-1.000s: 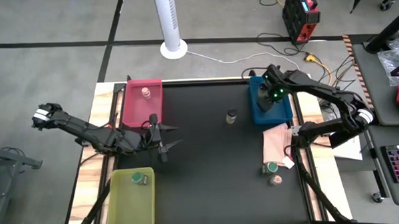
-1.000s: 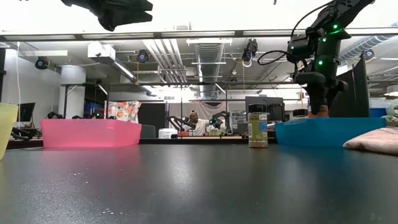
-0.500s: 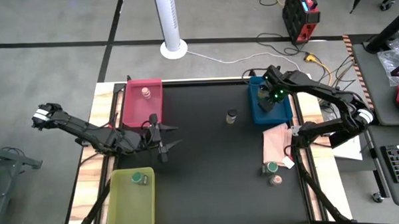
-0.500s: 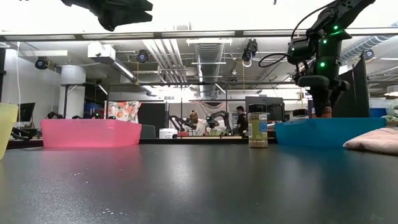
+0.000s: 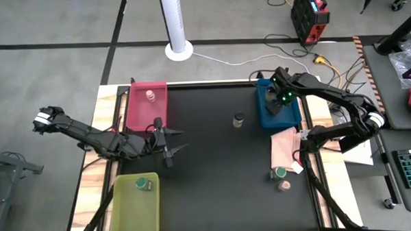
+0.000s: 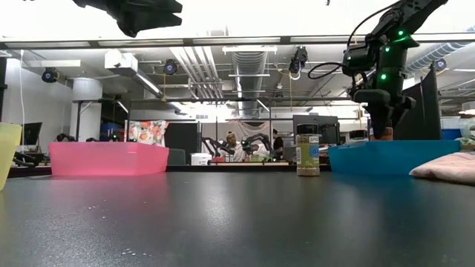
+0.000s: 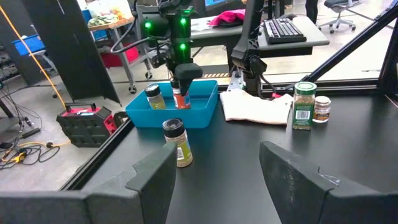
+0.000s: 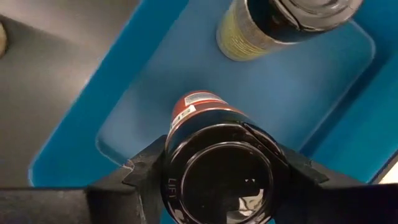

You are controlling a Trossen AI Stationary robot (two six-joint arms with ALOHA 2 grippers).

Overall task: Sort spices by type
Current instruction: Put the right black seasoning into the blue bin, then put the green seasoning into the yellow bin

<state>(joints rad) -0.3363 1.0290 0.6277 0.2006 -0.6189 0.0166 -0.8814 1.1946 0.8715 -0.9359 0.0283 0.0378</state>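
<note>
Right hand [image 7: 184,74] hangs over the blue tray [image 5: 268,115] at the far right of the table [image 5: 214,163], pinching a dark-capped jar with a red label [image 8: 214,155] by its top. The jar is upright and inside the tray walls; whether its base touches the floor I cannot quite tell. It looks like the put-down stage.

A second dark-capped jar, yellowish [image 7: 153,97], stands in the blue tray just beside the held one. So this tray appears to be collecting the dark-capped kind, which explains the right arm's reach here.

Another dark-capped jar [image 5: 239,120] stands alone on the table near the blue tray, seemingly unsorted and, by its cap, likely bound for the same tray.

The red tray [image 5: 137,112] at far left holds one pinkish-topped jar [image 5: 150,95]. The yellow-green tray [image 5: 130,217] at near left holds one green-lidded jar [image 5: 141,184]. One kind per tray, then.

By the pink cloth [image 5: 285,145] on the right, a green-lidded jar [image 5: 280,172] and a pinkish-topped one [image 5: 285,185] stand close together, waiting.

Left hand [image 5: 171,141] hovers near the red tray, fingers spread, holding nothing, clear of the right arm's work.
</note>
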